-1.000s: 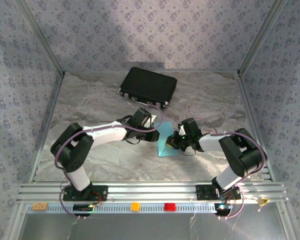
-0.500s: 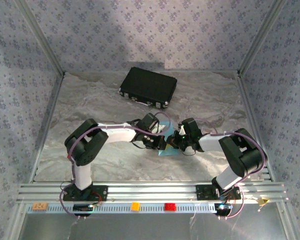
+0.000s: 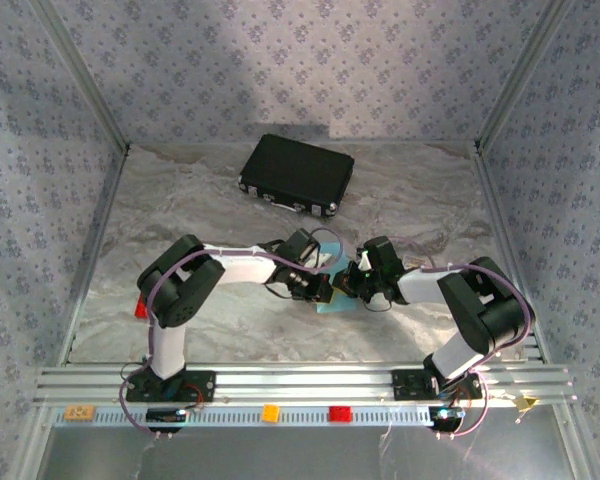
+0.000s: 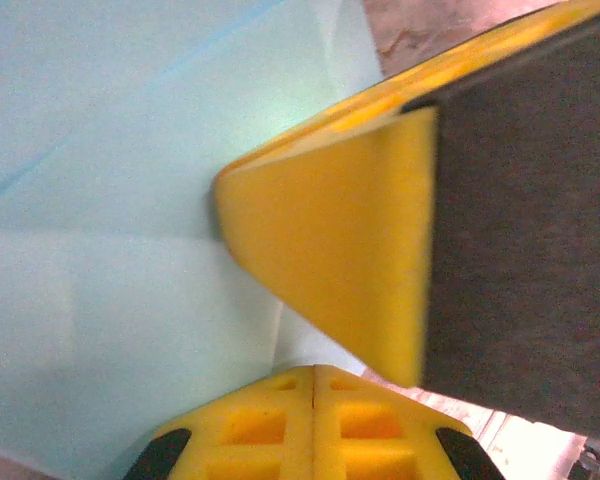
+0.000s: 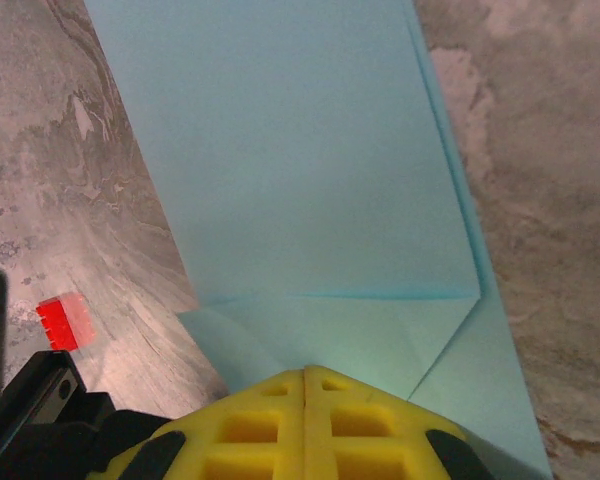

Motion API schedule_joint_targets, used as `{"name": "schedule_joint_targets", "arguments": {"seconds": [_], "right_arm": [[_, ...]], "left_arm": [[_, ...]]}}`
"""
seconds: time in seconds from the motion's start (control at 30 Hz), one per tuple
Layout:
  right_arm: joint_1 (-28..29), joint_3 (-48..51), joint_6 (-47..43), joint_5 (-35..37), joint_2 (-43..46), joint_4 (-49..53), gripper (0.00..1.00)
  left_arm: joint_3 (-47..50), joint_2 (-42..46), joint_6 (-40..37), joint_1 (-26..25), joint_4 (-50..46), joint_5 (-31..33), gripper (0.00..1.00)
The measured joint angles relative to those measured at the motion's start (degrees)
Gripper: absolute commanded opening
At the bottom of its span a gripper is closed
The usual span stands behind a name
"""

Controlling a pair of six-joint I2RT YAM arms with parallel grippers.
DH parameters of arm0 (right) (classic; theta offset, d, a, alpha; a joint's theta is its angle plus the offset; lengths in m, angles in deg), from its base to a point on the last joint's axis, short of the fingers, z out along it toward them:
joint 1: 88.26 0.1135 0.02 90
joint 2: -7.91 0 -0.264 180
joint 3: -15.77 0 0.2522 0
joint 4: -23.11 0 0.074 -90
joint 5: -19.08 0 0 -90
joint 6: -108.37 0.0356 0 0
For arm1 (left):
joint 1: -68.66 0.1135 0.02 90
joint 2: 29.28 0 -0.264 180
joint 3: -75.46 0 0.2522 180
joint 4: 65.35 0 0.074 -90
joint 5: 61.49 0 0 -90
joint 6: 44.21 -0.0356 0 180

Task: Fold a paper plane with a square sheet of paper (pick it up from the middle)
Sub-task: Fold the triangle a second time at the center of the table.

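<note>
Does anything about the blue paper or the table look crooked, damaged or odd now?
Slightly. In the right wrist view the light blue sheet of paper has a sliver of under layer showing along its right edge, widening downward, so the folded layers sit askew. No tear or spill shows.

We see two arms of one make. The left arm (image 3: 230, 265) and the right arm (image 3: 430, 285) each have bulky black joint housings joined by smooth white links, and each stands on a small black base plate (image 3: 170, 385). Thin purple cables (image 3: 325, 238) loop loosely beside the joints and run along the white links down to the bases. From the wrist views, the left fingers (image 4: 265, 425) and the right fingers (image 5: 255, 435) are bright yellow plastic. They are moulded with rows of square recessed pockets, with a fine straight seam between each pair and rounded black parts at their outer lower corners.
</note>
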Motion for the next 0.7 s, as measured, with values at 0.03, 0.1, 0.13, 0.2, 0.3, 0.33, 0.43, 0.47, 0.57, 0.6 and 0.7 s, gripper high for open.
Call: {"name": "schedule_joint_targets", "arguments": {"seconds": [0.03, 0.1, 0.13, 0.2, 0.3, 0.33, 0.43, 0.47, 0.57, 0.6, 0.7], "right_arm": [[0.00, 0.04, 0.00, 0.00, 0.00, -0.13, 0.04], [0.00, 0.11, 0.00, 0.00, 0.00, -0.24, 0.04], [-0.02, 0.11, 0.00, 0.00, 0.00, -0.24, 0.04], [-0.07, 0.13, 0.00, -0.02, 0.00, -0.24, 0.04], [-0.11, 0.13, -0.02, -0.04, 0.00, -0.24, 0.04], [-0.13, 0.13, 0.00, -0.07, 0.00, -0.22, 0.04], [-0.13, 0.13, 0.00, -0.07, 0.00, -0.22, 0.04], [-0.15, 0.13, 0.00, -0.07, 0.00, -0.22, 0.04], [-0.17, 0.13, 0.00, -0.09, 0.00, -0.20, 0.04], [-0.20, 0.13, 0.00, -0.11, 0.00, -0.20, 0.04], [-0.28, 0.13, 0.00, -0.31, 0.00, -0.20, 0.04]], "left_arm": [[0.02, 0.00, -0.11, 0.00, -0.20, 0.17, 0.00], [0.15, 0.02, -0.46, 0.00, -0.20, 0.39, 0.00], [0.37, 0.02, -0.57, 0.00, -0.20, 0.55, 0.00], [0.96, 0.09, -0.66, 0.02, 0.28, 0.46, 0.00], [1.84, 0.57, -0.74, 0.00, 1.11, 0.52, 0.00], [2.21, 0.79, -0.85, 0.00, 1.46, 0.55, 0.00], [3.28, 1.44, -0.96, 0.00, 1.90, 0.55, 0.00], [3.56, 1.66, -1.05, 0.00, 1.92, 0.57, 0.00], [4.66, 2.51, -1.07, 0.00, 1.97, 0.76, 0.00], [5.09, 2.86, -1.09, -0.02, 1.95, 0.83, 0.00], [6.88, 4.44, -1.44, -0.15, 1.68, 1.36, 0.00]]}}
